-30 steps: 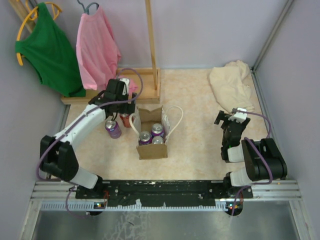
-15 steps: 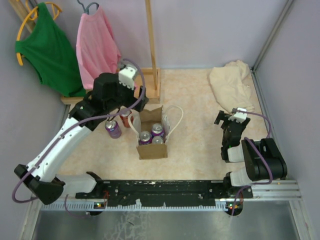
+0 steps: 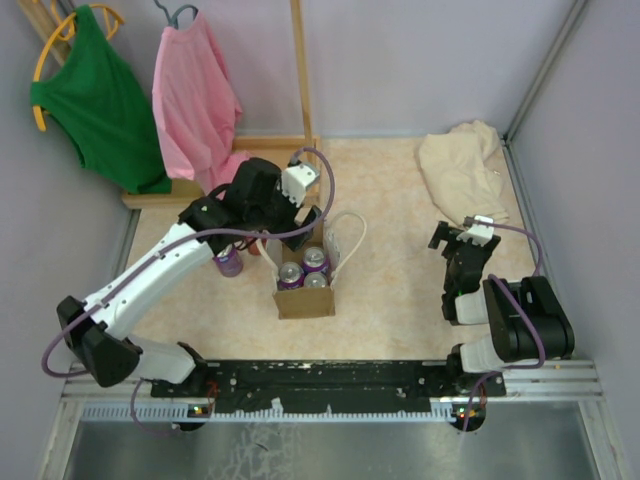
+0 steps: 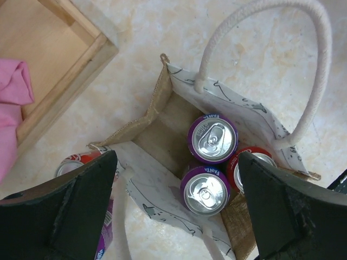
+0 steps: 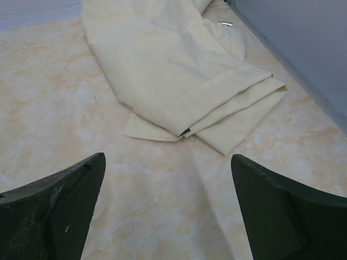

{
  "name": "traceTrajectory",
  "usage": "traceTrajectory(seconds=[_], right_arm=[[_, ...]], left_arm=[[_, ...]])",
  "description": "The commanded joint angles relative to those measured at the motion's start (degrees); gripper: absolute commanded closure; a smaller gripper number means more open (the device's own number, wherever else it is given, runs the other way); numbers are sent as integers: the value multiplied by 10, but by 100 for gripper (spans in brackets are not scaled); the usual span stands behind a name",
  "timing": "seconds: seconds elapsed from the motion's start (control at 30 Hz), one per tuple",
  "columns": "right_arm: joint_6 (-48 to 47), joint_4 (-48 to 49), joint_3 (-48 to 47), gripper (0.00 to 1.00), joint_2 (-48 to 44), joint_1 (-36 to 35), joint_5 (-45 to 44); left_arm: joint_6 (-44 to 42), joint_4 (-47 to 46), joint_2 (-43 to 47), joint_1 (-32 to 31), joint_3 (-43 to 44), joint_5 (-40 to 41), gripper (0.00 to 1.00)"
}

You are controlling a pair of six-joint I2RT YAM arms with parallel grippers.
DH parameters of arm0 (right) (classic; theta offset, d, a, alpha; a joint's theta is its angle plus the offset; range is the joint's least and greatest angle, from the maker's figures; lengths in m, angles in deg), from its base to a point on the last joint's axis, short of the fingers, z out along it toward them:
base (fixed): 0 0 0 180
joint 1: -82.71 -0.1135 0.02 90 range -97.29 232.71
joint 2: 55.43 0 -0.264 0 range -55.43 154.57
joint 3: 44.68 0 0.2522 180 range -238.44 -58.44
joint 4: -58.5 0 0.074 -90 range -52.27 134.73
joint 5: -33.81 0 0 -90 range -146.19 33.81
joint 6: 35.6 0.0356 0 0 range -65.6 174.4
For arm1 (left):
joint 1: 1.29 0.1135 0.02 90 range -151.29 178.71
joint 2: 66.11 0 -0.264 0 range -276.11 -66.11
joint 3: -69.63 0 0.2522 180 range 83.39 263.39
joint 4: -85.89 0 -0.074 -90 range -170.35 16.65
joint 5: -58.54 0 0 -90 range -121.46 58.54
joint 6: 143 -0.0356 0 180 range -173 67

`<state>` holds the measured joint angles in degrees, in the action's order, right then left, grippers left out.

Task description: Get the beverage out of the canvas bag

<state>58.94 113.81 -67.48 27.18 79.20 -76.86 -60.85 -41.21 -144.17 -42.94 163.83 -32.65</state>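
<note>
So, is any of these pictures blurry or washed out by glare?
Top view: evenly lit, no blur. Left wrist: cans crisp, mild glints on their lids, fingers dark and featureless. Right wrist: cloth sharp, soft shadows under its folds.

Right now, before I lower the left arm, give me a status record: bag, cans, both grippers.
canvas bag: upright, open-topped
inside bag: purple can, second purple can, red can
outside, left of bag: loose purple can, loose red can
left gripper: open, empty, above the bag
right gripper: open, empty, facing cream cloth
</note>
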Motion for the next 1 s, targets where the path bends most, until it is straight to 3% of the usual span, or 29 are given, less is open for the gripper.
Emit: traceTrajectory(seconds=[0.0, 0.5, 0.97], right_arm=[[-6, 23, -5, 1, 2, 2, -1], [-6, 23, -5, 1, 2, 2, -1], [-7, 23, -5, 1, 2, 2, -2]], left_arm=[[-34, -9, -21, 0, -20, -17, 1], [-46, -27, -69, -8, -81, -69, 1], [-2, -68, -125, -16, -85, -100, 1]])
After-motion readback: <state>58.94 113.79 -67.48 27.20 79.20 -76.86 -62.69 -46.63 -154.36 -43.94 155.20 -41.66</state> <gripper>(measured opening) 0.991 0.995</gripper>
